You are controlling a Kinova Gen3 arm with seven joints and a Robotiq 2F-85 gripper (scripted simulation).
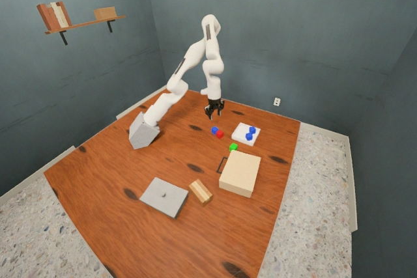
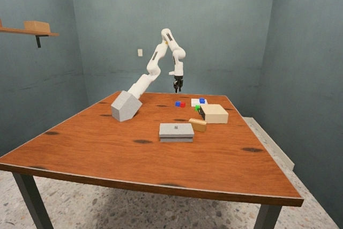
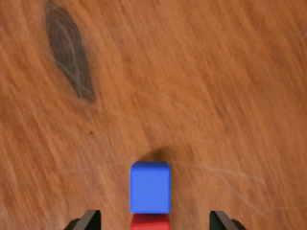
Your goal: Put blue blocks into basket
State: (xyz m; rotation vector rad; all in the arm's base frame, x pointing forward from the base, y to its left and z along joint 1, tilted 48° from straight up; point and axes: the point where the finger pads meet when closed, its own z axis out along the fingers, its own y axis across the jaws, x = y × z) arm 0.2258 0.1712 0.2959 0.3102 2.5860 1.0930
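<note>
My gripper (image 1: 215, 116) (image 2: 178, 91) (image 3: 154, 222) is open and empty, above a blue block (image 1: 214, 130) (image 2: 177, 103) (image 3: 150, 188). That block touches a red block (image 1: 219, 134) (image 2: 183, 104) (image 3: 151, 221) on the table. Two more blue blocks (image 1: 252, 129) (image 1: 249, 136) are at the white basket (image 1: 240, 131) (image 2: 194, 103); how deep they sit is unclear. The light wooden cabinet (image 1: 240, 170) (image 2: 215, 112) has a dark handle (image 1: 221, 165); its drawer looks shut. The grey metal box (image 2: 176, 139) has its lid (image 1: 163, 196) (image 2: 169, 131) on. The insides of both are hidden.
A green block (image 1: 233, 147) (image 2: 197, 108) lies between basket and cabinet, close to the cabinet. A striped wooden block (image 1: 201, 192) (image 2: 198, 125) stands between the metal box and the cabinet. A wall shelf (image 1: 84, 24) is at the left, away from the arm.
</note>
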